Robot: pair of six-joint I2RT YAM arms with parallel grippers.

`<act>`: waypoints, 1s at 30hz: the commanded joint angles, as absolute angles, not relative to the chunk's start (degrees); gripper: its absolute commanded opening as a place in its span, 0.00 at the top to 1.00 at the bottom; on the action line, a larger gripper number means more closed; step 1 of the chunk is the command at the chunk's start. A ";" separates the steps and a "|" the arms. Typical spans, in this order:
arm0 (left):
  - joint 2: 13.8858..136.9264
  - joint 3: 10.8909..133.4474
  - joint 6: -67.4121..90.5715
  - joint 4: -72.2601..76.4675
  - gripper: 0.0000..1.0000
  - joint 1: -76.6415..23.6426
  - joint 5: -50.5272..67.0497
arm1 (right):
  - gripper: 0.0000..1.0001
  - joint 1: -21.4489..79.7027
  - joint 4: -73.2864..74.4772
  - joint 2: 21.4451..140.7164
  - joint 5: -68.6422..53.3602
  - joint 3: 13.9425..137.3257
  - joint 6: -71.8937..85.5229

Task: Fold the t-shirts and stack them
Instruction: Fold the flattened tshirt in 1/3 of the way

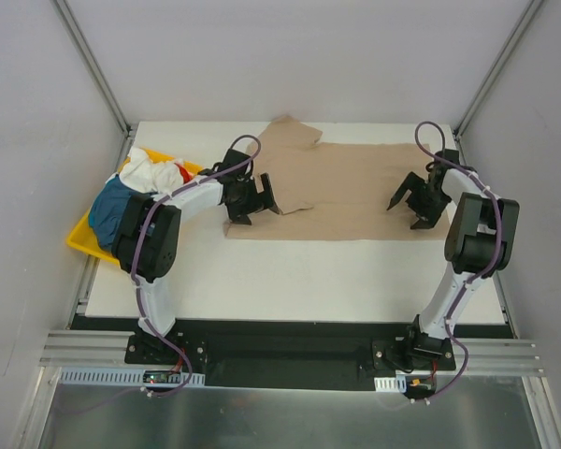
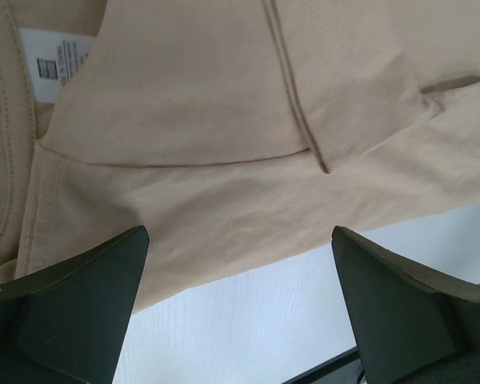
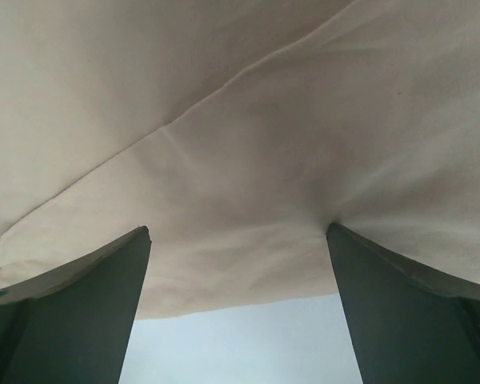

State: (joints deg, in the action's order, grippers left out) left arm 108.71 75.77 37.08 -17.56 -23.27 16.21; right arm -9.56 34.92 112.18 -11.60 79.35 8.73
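Observation:
The tan-beige t-shirt point(image 1: 341, 192) lies spread flat across the back of the white table, one sleeve pointing to the far side. My left gripper point(image 1: 255, 201) is open over the shirt's near left edge, its fingertips just above the cloth by the collar; the left wrist view shows the cloth point(image 2: 224, 184) with a white label and a folded seam. My right gripper point(image 1: 412, 203) is open over the shirt's near right edge; the right wrist view shows the cloth point(image 3: 248, 160) between the jaws. The teal-blue point(image 1: 110, 208), white point(image 1: 150, 170) and red-orange point(image 1: 183, 174) shirts lie heaped at the left.
A shallow yellow tray point(image 1: 82, 238) holds the heap of shirts at the table's left edge. Grey enclosure walls stand on the left, right and back. Bare white tabletop point(image 1: 299, 276) lies between the shirt and the arm bases.

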 commanded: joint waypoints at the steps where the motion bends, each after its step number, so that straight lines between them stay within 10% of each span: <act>1: 107.67 71.29 38.93 -16.88 0.01 -23.55 15.20 | 0.03 -9.76 36.56 110.13 -15.72 75.51 10.37; 19: 78.53 35.27 47.09 -19.16 0.01 -23.91 13.09 | 0.03 -9.84 41.22 84.84 -8.87 45.63 12.92; 30: 63.72 36.64 50.45 -25.83 0.01 -30.14 11.34 | 0.03 -7.56 44.38 64.97 -8.89 47.09 12.83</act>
